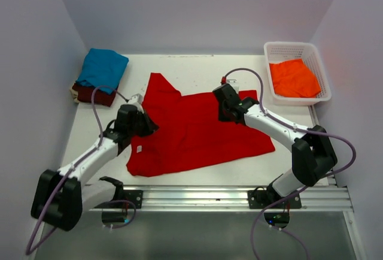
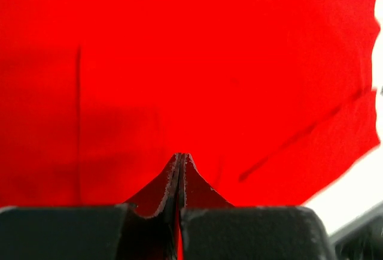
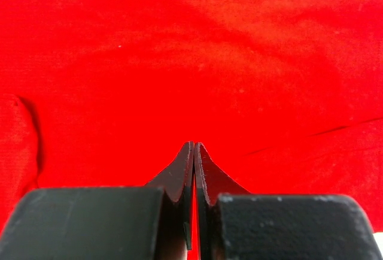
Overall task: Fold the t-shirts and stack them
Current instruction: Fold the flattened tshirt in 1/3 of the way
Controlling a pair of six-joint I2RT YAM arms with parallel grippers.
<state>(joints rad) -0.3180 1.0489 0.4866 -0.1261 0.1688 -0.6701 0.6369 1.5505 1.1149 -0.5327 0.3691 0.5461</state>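
In the middle of the white table [image 1: 197, 62] lies the red t-shirt [image 1: 197, 131], a soft, thin, plain cloth that is spread almost flat, with one sleeve pointing to 11 o'clock and some shallow creases. The left arm reaches in low from 7 o'clock, and the left gripper [image 2: 181, 159] stands at the 9 o'clock edge of this shirt, its dark fingers pressed together and empty above the red cloth. The right arm comes bent from 4 o'clock, and the right gripper [image 3: 194, 147] is closed in the same way above the cloth near the 1 o'clock edge. At 10 o'clock of the table a folded teal t-shirt [image 1: 103, 68] rests on a folded maroon t-shirt [image 1: 94, 94], well apart from the arms. At 2 o'clock the white lattice basket [image 1: 291, 47] of hard plastic holds a crumpled orange t-shirt [image 1: 293, 78]. A purple cable runs along each arm.
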